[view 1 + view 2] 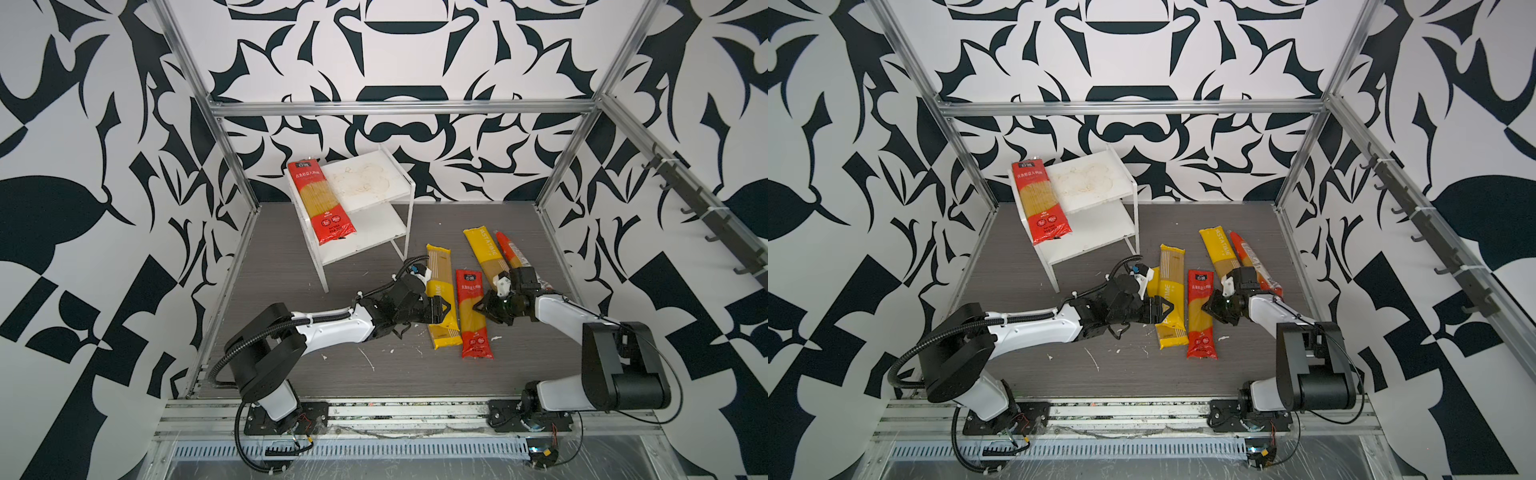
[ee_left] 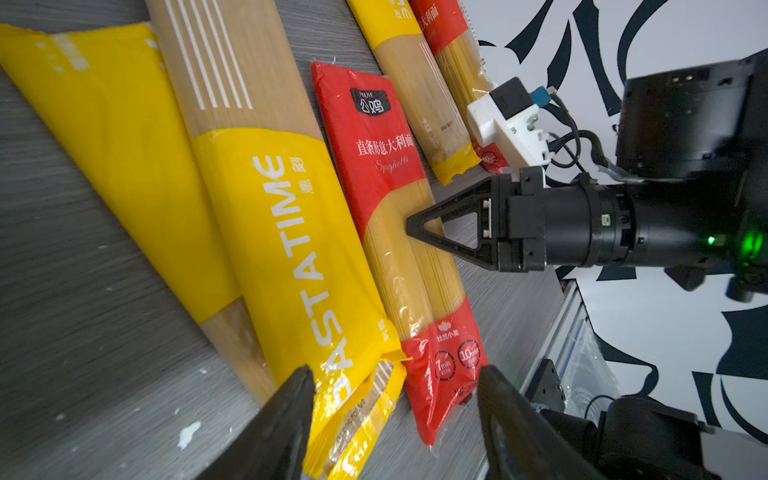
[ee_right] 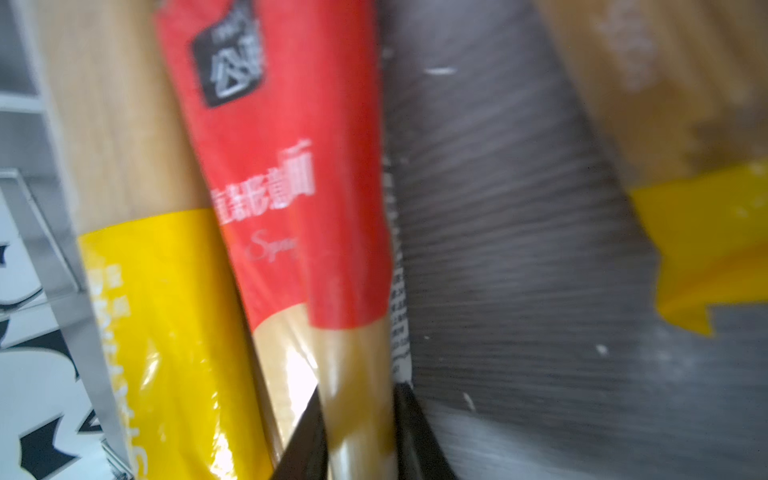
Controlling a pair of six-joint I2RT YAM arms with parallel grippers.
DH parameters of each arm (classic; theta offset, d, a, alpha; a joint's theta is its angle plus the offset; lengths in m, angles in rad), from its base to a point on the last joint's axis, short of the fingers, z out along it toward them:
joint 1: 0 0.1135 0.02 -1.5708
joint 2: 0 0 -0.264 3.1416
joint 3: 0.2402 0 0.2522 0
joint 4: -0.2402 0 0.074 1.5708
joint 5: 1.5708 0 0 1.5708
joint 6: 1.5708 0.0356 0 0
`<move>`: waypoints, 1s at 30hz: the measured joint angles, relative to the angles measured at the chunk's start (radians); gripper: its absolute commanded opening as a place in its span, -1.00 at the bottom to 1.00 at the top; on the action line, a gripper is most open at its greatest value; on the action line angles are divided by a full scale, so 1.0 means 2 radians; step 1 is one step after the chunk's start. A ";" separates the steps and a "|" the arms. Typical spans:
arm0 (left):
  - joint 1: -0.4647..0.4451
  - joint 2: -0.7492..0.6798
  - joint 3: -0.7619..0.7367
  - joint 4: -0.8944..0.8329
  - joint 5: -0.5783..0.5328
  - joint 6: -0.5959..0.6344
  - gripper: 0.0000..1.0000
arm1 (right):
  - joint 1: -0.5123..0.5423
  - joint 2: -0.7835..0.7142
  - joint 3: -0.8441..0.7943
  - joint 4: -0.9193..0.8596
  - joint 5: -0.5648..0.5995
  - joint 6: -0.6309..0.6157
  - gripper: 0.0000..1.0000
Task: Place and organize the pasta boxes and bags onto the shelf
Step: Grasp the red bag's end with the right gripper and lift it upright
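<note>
One red pack (image 1: 322,199) lies on the shelf (image 1: 374,178), overhanging its top board; five are left on the table (image 1: 291,324). The left claw (image 2: 395,376) hovers half open and empty over two yellow packs (image 2: 291,232). The right claw (image 3: 357,415) pinches the middle red pack (image 1: 473,332). A third yellow pack (image 1: 484,253) and a last red pack (image 1: 509,249) lie further right

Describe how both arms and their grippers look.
Both the left arm and right arm have white shells between bulky black joints. A ribbed black cable loops along the left one. The left gripper and right gripper carry black, open-framed triangular fingers; a green light glows at the right wrist.
</note>
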 measured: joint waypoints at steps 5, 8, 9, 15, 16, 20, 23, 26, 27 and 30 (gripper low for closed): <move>0.003 -0.012 0.000 0.000 0.001 -0.002 0.34 | 0.002 -0.038 -0.010 0.007 -0.012 0.006 -1.00; 0.006 -0.020 0.000 -0.003 0.001 -0.001 0.34 | 0.002 -0.048 -0.010 0.001 -0.014 0.010 -1.00; 0.006 -0.024 0.000 -0.006 0.001 -0.001 0.34 | 0.002 -0.054 -0.010 -0.004 -0.013 0.011 -1.00; 0.014 -0.041 0.001 -0.011 0.010 -0.004 0.35 | 0.002 -0.108 -0.010 -0.030 -0.022 0.020 -1.00; 0.017 -0.044 0.001 -0.011 0.014 -0.006 0.36 | 0.002 -0.116 -0.009 -0.032 -0.026 0.022 -1.00; 0.035 -0.063 0.002 -0.012 0.028 -0.014 0.49 | 0.013 -0.157 0.000 -0.038 -0.043 0.036 -1.00; 0.047 -0.078 0.012 -0.011 0.038 -0.015 0.66 | 0.040 -0.189 0.008 -0.034 -0.052 0.045 -1.00; 0.059 -0.089 0.021 -0.007 0.054 -0.019 0.79 | 0.083 -0.217 0.018 -0.019 -0.062 0.057 -1.00; 0.064 -0.093 0.021 -0.004 0.062 -0.022 0.81 | 0.099 -0.224 0.023 -0.011 -0.066 0.061 -1.00; 0.083 -0.100 0.021 0.003 0.078 -0.033 0.81 | 0.141 -0.232 0.042 0.006 -0.077 0.070 -1.00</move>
